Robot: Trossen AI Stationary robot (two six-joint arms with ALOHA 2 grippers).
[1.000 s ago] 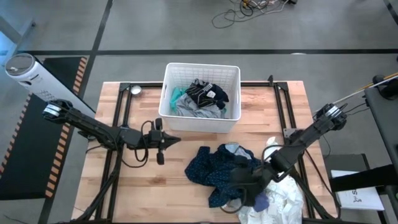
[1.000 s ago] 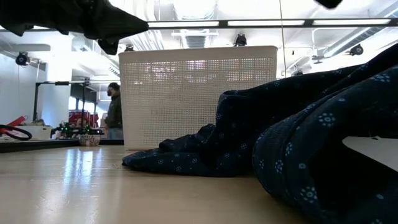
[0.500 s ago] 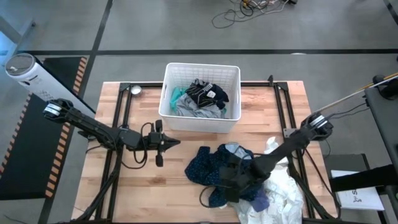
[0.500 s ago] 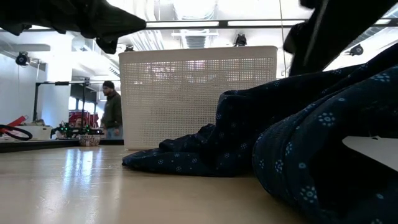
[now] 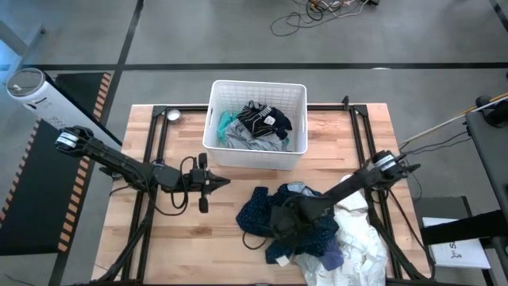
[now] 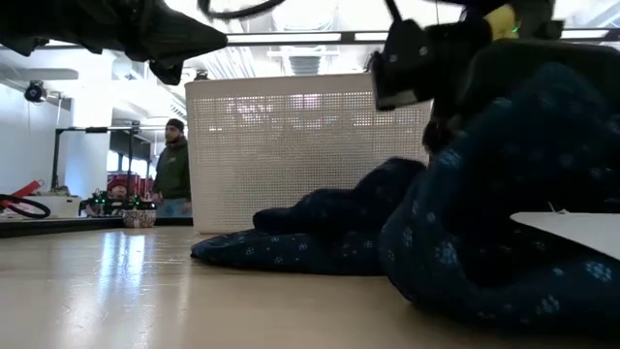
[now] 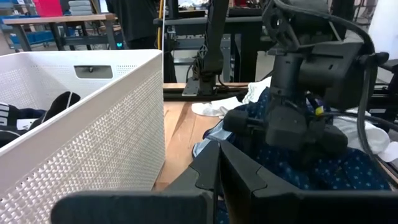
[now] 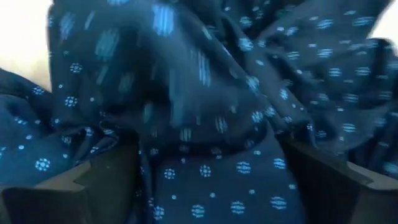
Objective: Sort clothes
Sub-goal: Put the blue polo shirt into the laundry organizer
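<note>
Wooden tabletop [image 5: 167, 230] carries the dark blue patterned garment [image 5: 274, 213] directly under the right tool [image 5: 287, 223]; fingers spread, fabric bunched between them, grip unconfirmed. Left tool [image 5: 208, 182] waits apart.

Soft matt dotted cloth in the dark blue garment [image 5: 274, 213]; perforated white plastic on the basket [image 5: 255, 156]; smooth, faintly glossy wood across the worktop [image 5: 182, 238].

Two dark, slender six-joint arms, matte black from shoulder to wrist. Black cables loop loosely beside the left gripper [image 5: 208, 182]; pale silver-grey housings cap each arm's outer joint. The right gripper [image 7: 298, 127] is a blocky black assembly, thick cable arching over it, a small yellow mark showing near its body.
</note>
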